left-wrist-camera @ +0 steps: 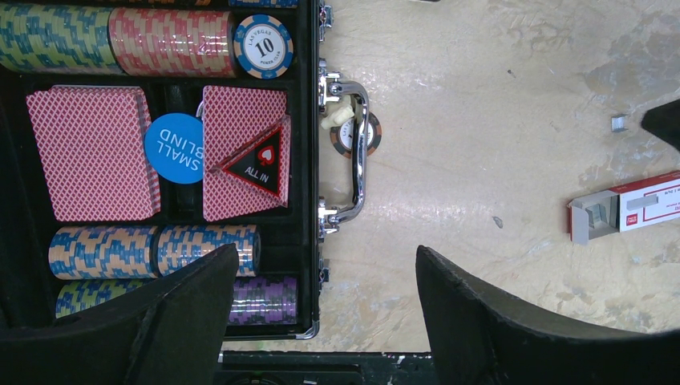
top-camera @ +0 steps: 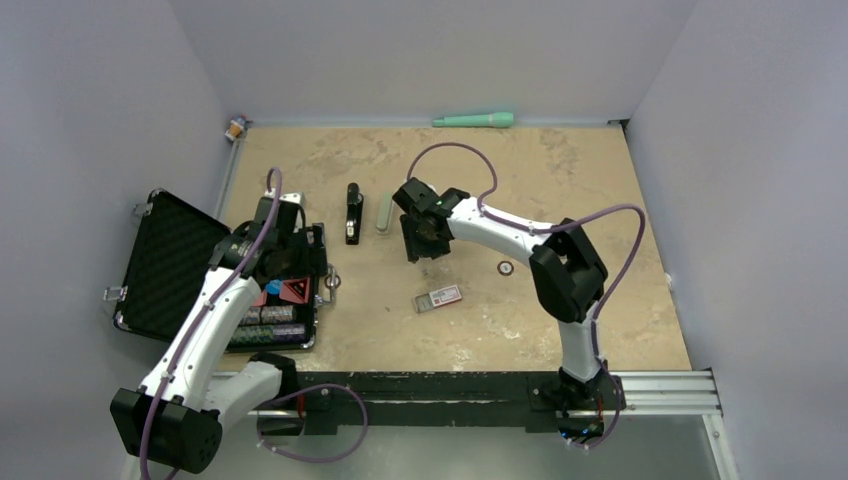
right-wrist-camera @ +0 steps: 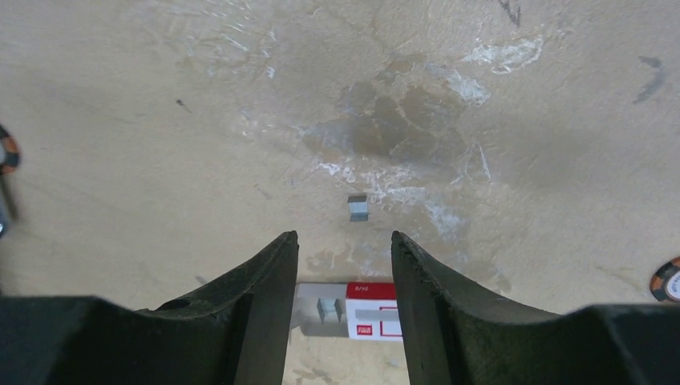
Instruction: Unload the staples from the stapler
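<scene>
At table centre, I hold the right gripper [right-wrist-camera: 343, 245] above a loose bit of staples [right-wrist-camera: 358, 208], jaws part-open and empty. The stapler [top-camera: 353, 212] lies at ten o'clock. The left gripper [left-wrist-camera: 325, 257] gapes wide. I judge unloading at least begun.

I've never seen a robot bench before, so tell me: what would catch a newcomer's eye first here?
Probably the open black poker case at the left edge of the table, packed with colourful chips and red-backed cards, beneath the left arm. Next, the right pincer hanging open above a tiny silvery staple piece, with the slim black stapler lying to its left.
</scene>
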